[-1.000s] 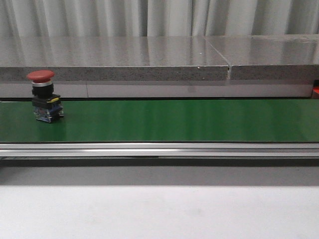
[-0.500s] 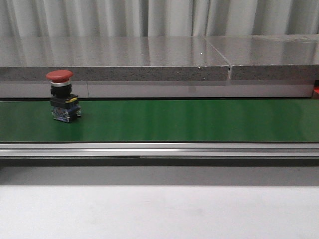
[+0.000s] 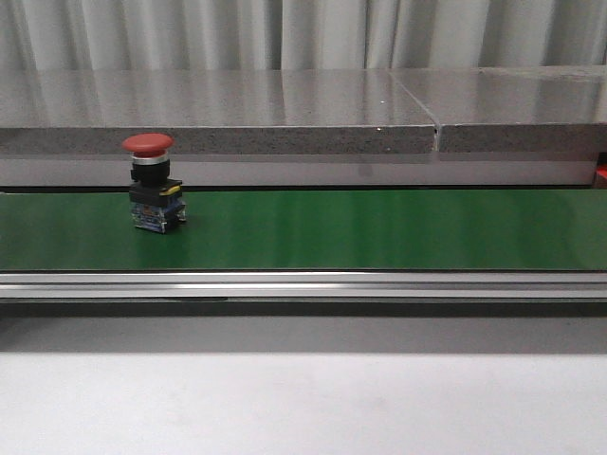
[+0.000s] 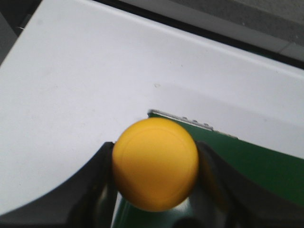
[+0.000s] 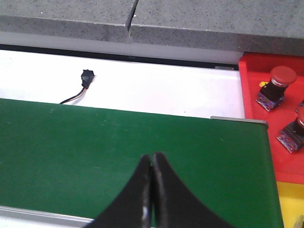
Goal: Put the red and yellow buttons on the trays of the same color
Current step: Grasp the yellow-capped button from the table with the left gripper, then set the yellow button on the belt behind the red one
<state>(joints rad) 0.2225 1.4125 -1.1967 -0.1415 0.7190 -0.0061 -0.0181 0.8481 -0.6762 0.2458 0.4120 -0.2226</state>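
I see one red button (image 3: 152, 183) upright on the green belt (image 3: 379, 227), toward its left, no gripper near it. My left gripper (image 4: 154, 166) clamps one yellow button (image 4: 155, 163) between its fingers. My right gripper (image 5: 152, 187) hangs over the belt, fingers pressed together, empty. Two more red buttons (image 5: 275, 88) sit in the red tray (image 5: 251, 95); a yellow tray (image 5: 289, 202) lies beside it.

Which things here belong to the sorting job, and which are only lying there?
Job: red button on the green belt; yellow button in the left tool; red tray with red buttons.
Lying about: black connector with wire.
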